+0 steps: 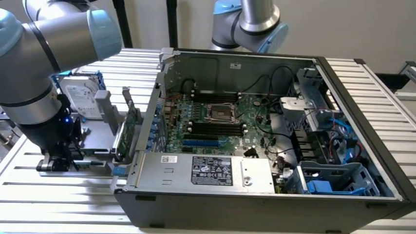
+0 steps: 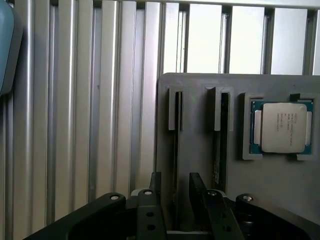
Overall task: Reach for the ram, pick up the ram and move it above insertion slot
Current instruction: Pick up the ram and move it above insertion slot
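- your exterior view looks down, mid-distance, into the open computer case (image 1: 260,209).
- your wrist view faces down, close, past the gripper (image 2: 175,186) onto the grey tray (image 2: 197,142).
- both share the slatted table (image 1: 58,200).

Slatted table (image 1: 52,197) — computer case (image 1: 260,207), grey holder tray (image 2: 280,185).

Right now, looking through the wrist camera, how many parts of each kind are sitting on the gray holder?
On the gray holder:
ram, standing on edge in slots: 2
processor, lying flat in its recess: 1
Total: 3
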Available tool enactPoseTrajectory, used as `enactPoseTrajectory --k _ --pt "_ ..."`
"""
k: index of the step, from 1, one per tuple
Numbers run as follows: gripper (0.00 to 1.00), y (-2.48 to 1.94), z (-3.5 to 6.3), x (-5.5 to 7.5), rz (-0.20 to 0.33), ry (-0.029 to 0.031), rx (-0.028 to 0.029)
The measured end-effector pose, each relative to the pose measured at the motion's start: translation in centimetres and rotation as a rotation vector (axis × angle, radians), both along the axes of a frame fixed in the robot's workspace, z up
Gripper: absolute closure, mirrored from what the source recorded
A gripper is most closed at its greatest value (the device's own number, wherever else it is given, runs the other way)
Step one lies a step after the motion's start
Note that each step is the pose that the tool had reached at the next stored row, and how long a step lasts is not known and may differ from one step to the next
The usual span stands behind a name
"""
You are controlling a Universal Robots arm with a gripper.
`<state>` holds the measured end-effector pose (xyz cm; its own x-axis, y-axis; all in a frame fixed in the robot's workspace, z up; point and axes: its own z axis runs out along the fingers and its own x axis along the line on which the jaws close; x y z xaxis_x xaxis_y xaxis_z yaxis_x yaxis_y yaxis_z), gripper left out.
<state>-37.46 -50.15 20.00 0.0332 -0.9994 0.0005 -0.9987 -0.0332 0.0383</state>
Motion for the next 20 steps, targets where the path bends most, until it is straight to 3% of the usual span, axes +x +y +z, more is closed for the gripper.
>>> enactPoseTrajectory --k 16,20 --pt "0.64 0.25 -0.34 -0.08 0.003 -0.0002 0.0" --pt "0.78 0.25 -0.37 -0.08 0.004 -0.0001 -0.0003"
